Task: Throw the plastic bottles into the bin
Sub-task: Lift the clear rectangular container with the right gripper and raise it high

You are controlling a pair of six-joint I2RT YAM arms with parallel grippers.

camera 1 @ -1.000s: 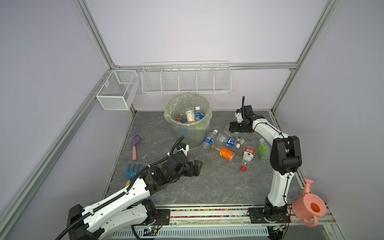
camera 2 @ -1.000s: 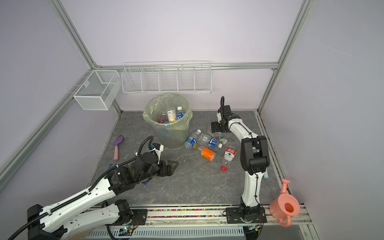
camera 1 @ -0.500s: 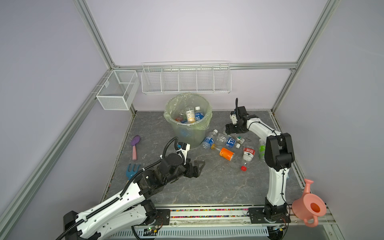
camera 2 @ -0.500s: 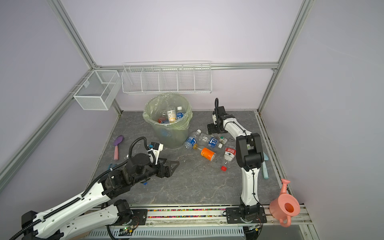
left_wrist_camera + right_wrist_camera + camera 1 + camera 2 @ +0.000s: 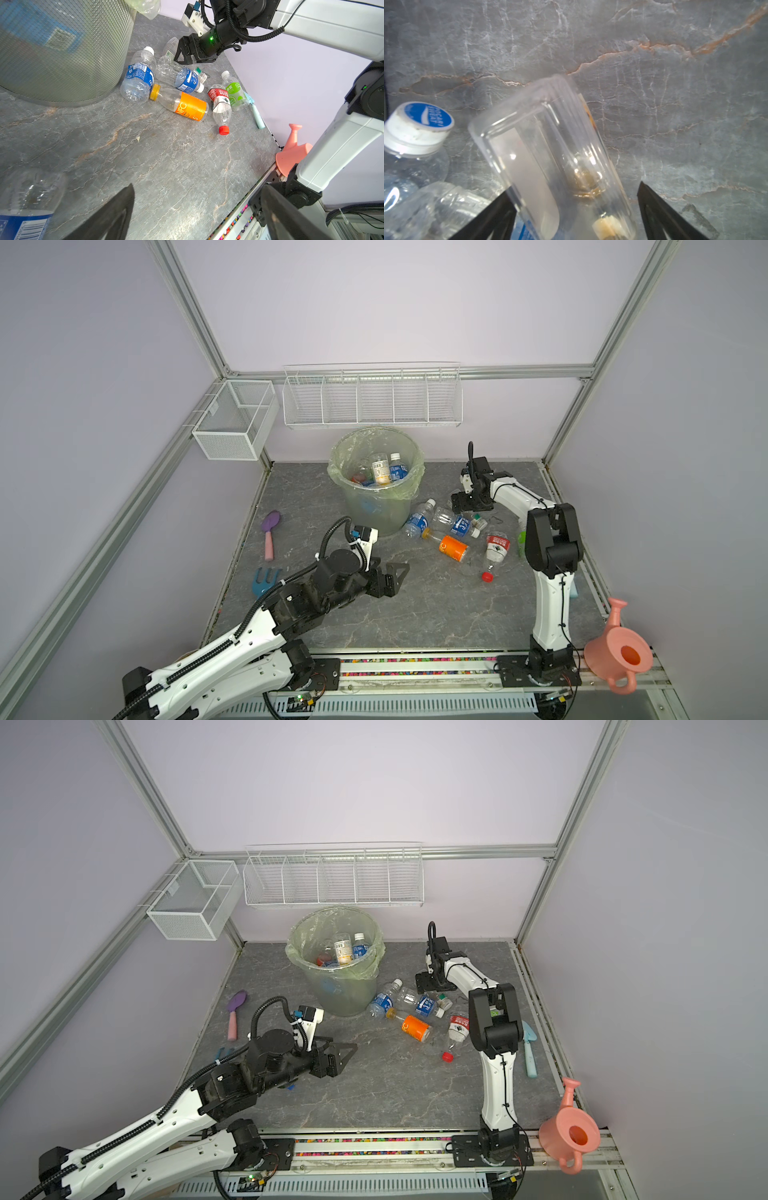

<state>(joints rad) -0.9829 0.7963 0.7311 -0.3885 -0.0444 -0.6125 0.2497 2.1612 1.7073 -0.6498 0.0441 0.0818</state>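
Observation:
The bin [image 5: 374, 514] [image 5: 336, 986] stands at the back of the table and holds several plastic bottles [image 5: 380, 470]. More bottles lie to its right: two with blue labels [image 5: 417, 520] [image 5: 459, 524], an orange one [image 5: 451, 547], a red-labelled one [image 5: 496, 549] and a green one [image 5: 234, 91]. My right gripper [image 5: 461, 504] [image 5: 575, 188] is low over the pile's far end and open. A clear bottle [image 5: 550, 158] lies between its fingers, with a gap on one side. My left gripper [image 5: 399, 572] [image 5: 199, 186] hangs open and empty in front of the bin. A blue-labelled bottle [image 5: 27, 207] lies beside one of its fingers.
Two white wire baskets [image 5: 372, 398] [image 5: 232, 423] hang on the back and left walls. A purple scoop [image 5: 270, 531] and a blue rake [image 5: 264, 578] lie at the left edge. At the right are a light-blue tool [image 5: 528, 1048] and a pink watering can [image 5: 619, 651].
My right gripper has come down and towards the bottle pile, and its jaws have spread wider. The left arm has shifted its elbow while its gripper has stayed near the same spot.

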